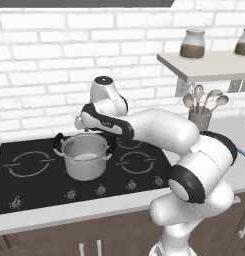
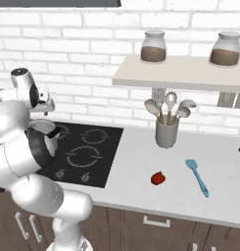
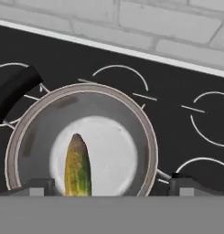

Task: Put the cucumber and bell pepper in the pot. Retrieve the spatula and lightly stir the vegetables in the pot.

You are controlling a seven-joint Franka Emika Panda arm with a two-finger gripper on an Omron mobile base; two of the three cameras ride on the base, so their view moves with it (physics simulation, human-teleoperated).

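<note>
1. Gripper spread wide, empty, poised over pot on black hob; cucumber lying on pot floor.
2. Bell pepper on pale worktop, near light blue spatula; well apart from pot.
3. Likely light, rounded, slippery; best pinched across its middle.
4. Spatula thin, stiff; best taken by handle.
5. White brick wall; utensil crock; shelf with jars.
</note>
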